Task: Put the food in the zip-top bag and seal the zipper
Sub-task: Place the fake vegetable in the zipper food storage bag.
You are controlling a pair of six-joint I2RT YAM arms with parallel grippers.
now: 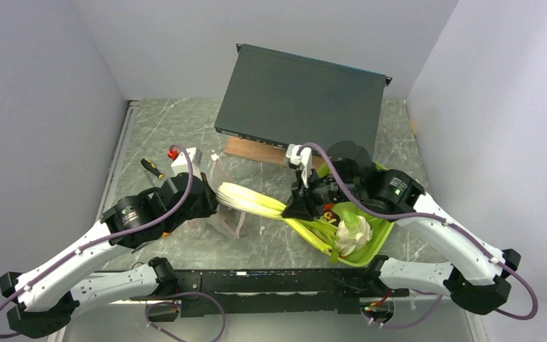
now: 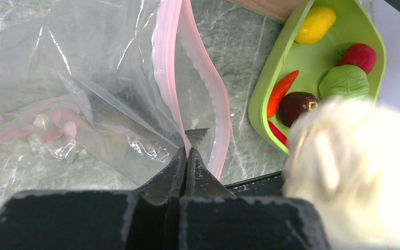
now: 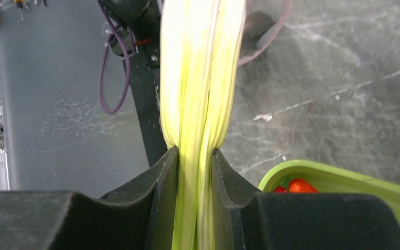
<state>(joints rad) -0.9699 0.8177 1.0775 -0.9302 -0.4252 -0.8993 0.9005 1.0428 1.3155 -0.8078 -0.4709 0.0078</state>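
The clear zip-top bag [image 2: 83, 78] is held up by my left gripper with its mouth gaping, and also shows in the top view [image 1: 222, 217]. My left gripper [image 2: 187, 151] is shut on the zipper [image 2: 167, 78], the pink strip, and sits at the bag's left side in the top view [image 1: 212, 203]. A grey fish [image 2: 115, 112] seems to lie inside the bag. My right gripper [image 3: 195, 153] is shut on the green stalks [image 3: 198, 78] and holds them level, tip toward the bag mouth [image 1: 246, 197]. The cauliflower [image 1: 352, 231], yellow fruit [image 2: 315, 23], tomato [image 2: 362, 54], purple ball [image 2: 297, 104] and chili [image 2: 281, 94] lie in the tray.
The lime-green tray [image 1: 377, 249] sits at the front right under my right arm. A dark grey box [image 1: 303, 96] on a wooden board [image 1: 253, 149] stands behind. A yellow-handled screwdriver [image 1: 153, 169] and a white block [image 1: 189, 158] with a red part lie at the back left.
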